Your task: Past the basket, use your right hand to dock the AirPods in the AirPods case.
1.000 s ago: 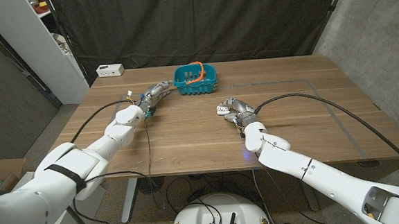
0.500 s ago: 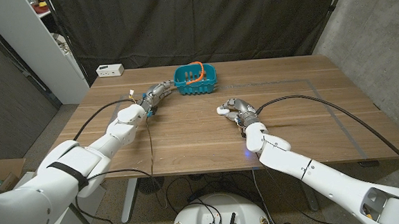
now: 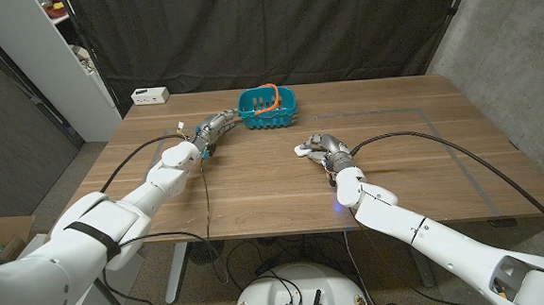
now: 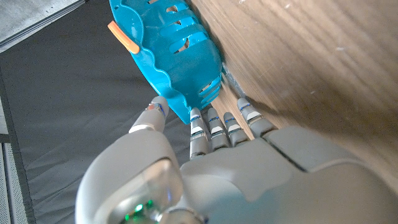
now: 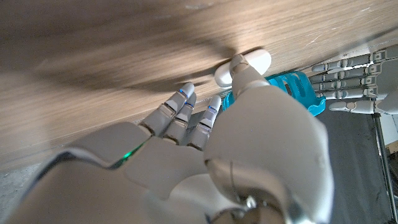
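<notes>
Head view has the right hand [image 3: 325, 151] with curled fingers at the white AirPods case [image 3: 302, 151], small, light, slick-looking; pinch its sides, though contact's unclear.

Left arm stretched forward across the table, left hand [image 3: 216, 128] extended, fingers [image 4: 211, 127] straight and close together. Right arm angled in from the near right, right hand [image 3: 322, 149] curled, fingers [image 5: 180, 109] bent downward.
</notes>
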